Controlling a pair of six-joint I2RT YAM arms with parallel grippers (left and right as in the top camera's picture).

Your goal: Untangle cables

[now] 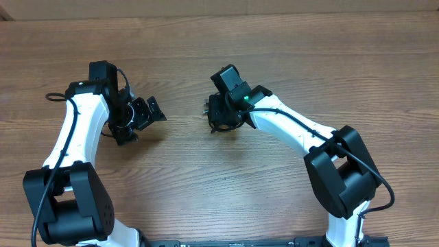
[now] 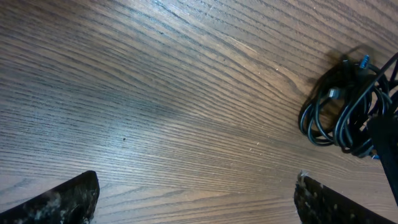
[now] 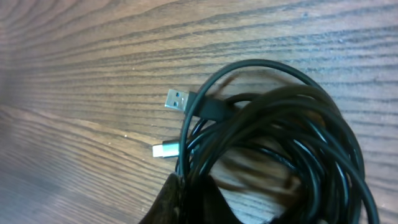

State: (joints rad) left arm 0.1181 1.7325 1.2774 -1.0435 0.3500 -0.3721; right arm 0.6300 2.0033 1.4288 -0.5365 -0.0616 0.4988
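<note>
The cables [image 3: 286, 137] are one bunch of thin black loops on the wood, with a silver USB plug [image 3: 177, 99] and a smaller plug [image 3: 165, 150] sticking out to the left. My right gripper [image 3: 205, 199] is shut on strands at the bunch's lower left edge. From overhead the bunch [image 1: 221, 128] peeks out beneath the right gripper [image 1: 223, 113] near the table's middle. My left gripper [image 1: 140, 118] stands open to the left of it, apart from it. In the left wrist view the cables [image 2: 339, 115] lie at the right, beyond the wide-apart fingers [image 2: 62, 199], which hold nothing.
The wooden table [image 1: 288, 41] spreads around both arms. The left arm's own thick black cable [image 1: 58, 96] loops out at the far left. The arm bases [image 1: 343, 171] stand at the near edge.
</note>
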